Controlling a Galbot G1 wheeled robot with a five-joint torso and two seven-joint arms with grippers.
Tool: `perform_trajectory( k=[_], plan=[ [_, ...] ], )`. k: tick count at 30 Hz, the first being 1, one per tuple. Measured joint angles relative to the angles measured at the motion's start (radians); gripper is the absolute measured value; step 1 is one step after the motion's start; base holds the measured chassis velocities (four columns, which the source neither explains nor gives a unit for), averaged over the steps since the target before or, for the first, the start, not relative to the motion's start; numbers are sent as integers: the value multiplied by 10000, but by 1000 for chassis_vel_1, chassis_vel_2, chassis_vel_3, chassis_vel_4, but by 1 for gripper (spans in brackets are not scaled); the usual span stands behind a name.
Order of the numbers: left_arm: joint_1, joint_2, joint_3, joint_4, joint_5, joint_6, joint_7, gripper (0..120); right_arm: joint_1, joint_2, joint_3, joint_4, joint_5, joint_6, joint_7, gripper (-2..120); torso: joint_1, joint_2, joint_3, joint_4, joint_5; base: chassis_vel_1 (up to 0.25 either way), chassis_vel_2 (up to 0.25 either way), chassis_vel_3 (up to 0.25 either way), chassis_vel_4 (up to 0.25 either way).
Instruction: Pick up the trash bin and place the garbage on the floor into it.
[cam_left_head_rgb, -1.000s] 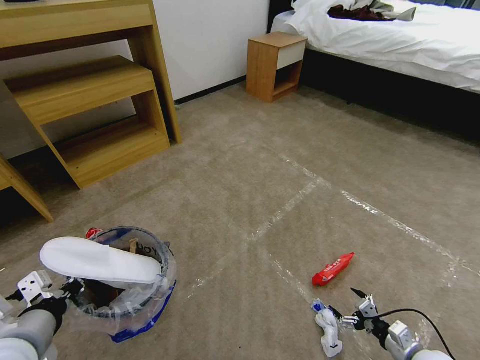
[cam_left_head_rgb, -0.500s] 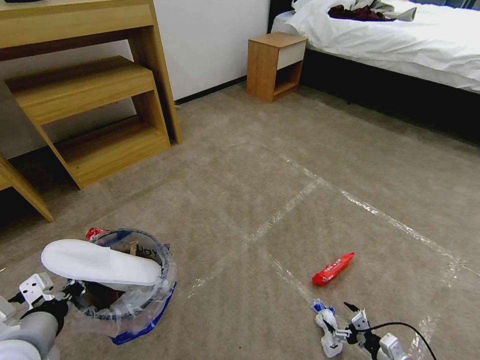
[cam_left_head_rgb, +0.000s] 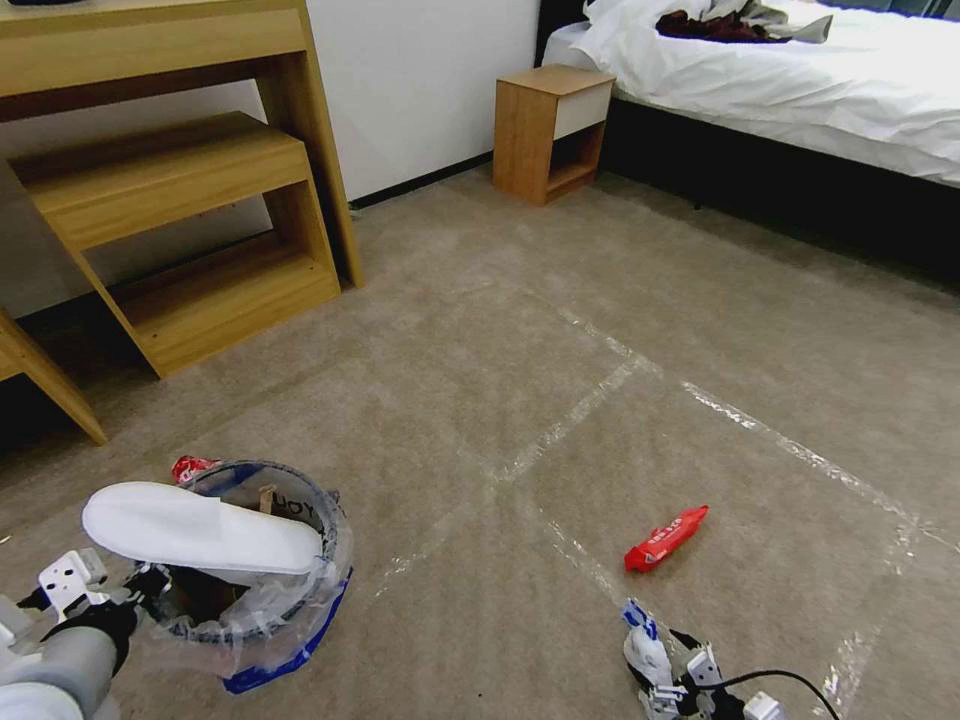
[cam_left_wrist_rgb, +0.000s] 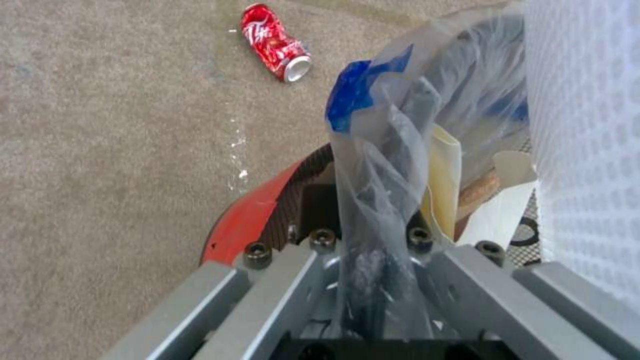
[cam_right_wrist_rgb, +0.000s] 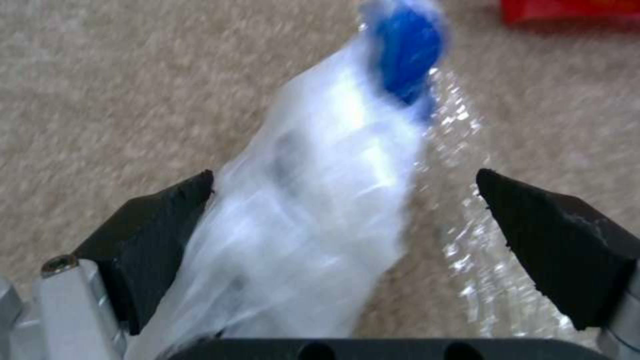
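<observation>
The left gripper (cam_left_head_rgb: 140, 583) pinches the crinkled clear liner at the near rim of the small round red-and-blue trash bin (cam_left_head_rgb: 290, 610), which has a flat white slipper (cam_left_head_rgb: 200, 527) lying across its mouth. Low at the right, the right gripper (cam_right_wrist_rgb: 347, 220) is spread wide around a crumpled clear plastic bag with a blue end (cam_right_wrist_rgb: 320, 200) on the beige taped carpet (cam_left_head_rgb: 600, 330). A red wrapper (cam_left_head_rgb: 666, 537) lies just beyond the bag, and a red can (cam_left_wrist_rgb: 275, 41) lies beside the bin.

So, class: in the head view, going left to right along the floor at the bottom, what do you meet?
Left gripper → white slipper → trash bin → clear plastic bag with blue end at the right gripper.
</observation>
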Motion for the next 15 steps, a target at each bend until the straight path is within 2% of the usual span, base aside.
perform_trajectory(
  k=[11,14,15],
  plan=[
    [-235,156,88,267,38,-33,2,0,140,308,-285,-281,-9,34,-5,99,0,0,0,0,-3,0,0,0,0],
    [-335,238,93,387,15,-41,0,0,258,429,-400,-378,9,43,-3,88,0,0,0,-1,-6,0,0,0,0],
    [-335,238,93,387,15,-41,0,0,258,429,-400,-378,9,43,-3,88,0,0,0,-1,-6,0,0,0,0]
  ],
)
